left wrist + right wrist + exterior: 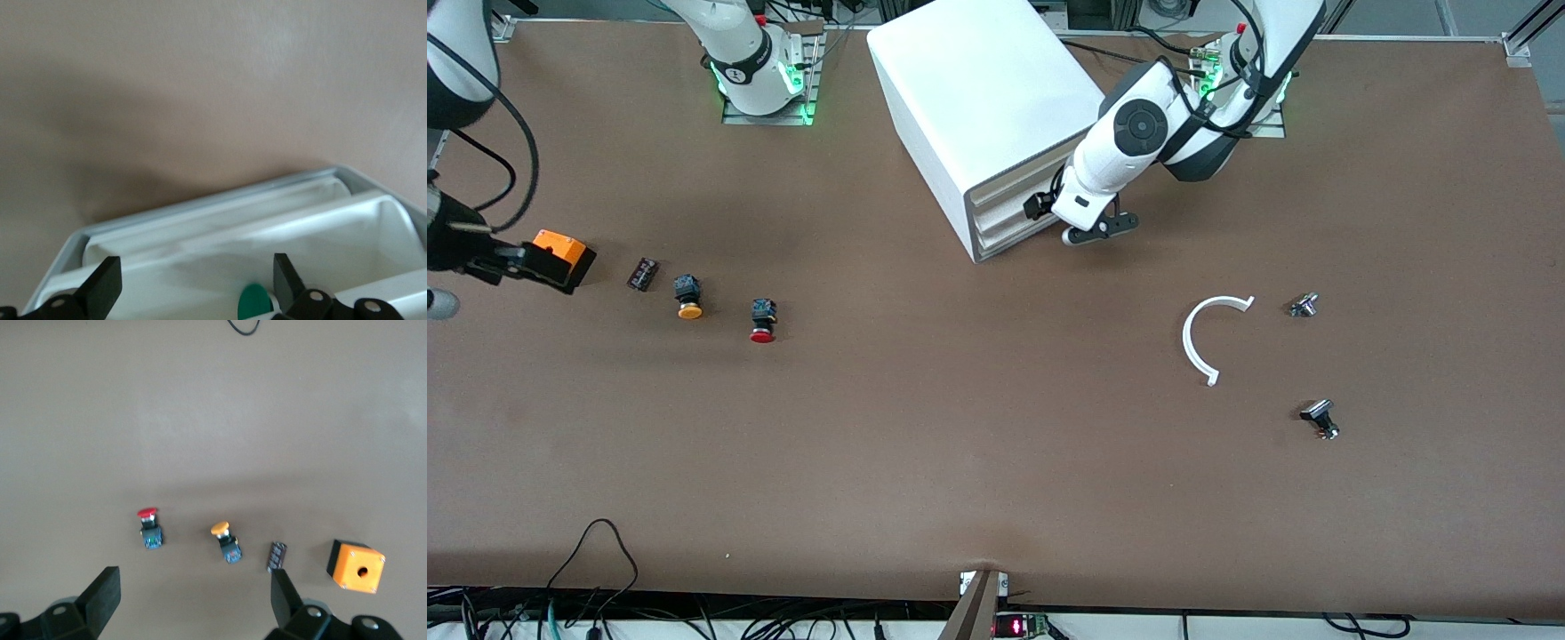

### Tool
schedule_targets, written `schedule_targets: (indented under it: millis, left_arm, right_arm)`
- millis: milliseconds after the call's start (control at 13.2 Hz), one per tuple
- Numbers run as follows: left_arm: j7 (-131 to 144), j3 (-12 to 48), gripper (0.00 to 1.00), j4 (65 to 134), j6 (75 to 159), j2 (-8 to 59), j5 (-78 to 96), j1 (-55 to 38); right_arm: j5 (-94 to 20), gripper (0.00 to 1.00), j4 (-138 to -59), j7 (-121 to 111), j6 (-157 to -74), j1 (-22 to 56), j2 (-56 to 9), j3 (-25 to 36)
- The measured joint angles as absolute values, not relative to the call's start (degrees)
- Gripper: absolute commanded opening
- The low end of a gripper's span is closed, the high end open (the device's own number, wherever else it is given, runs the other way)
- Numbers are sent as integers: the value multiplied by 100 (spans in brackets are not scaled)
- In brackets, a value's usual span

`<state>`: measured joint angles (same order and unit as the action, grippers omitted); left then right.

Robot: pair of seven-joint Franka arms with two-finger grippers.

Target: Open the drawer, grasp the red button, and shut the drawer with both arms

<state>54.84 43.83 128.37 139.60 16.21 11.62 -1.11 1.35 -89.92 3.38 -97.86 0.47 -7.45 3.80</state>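
The white cabinet [978, 98] stands between the arms' bases, and its three drawers show as stacked fronts. The middle drawer [1009, 206] looks shut or nearly shut. My left gripper [1043, 209] is right in front of the drawer fronts, open and empty. In the left wrist view its fingers [103, 287] spread over white tray rims [267, 223]; I cannot tell which drawer they belong to. The red button [763, 322] lies on its side on the table toward the right arm's end. My right gripper [511, 260] hovers open and empty beside the orange box, with the red button [149, 527] in its view.
A yellow-capped button [688, 298], a small dark part [642, 273] and an orange box with a hole [562, 253] lie in a row beside the red button. A white arc [1209, 338] and two small metal parts [1304, 305] [1320, 420] lie toward the left arm's end. A green round thing [255, 301] shows in a tray.
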Motion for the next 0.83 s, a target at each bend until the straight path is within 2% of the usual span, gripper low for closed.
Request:
schedule_targets:
  millis: [529,832]
  left_arm:
    - [5268,4387,100,12821,13960,1415,1166,163]
    - [4264,3933,100,12673,13667,1034,1166,573]
  right_arm:
    - [138,100,-8993,-78,-9028,-6,-444,391]
    - [139,100,-8992,-79,-8754,-21,-240,549]
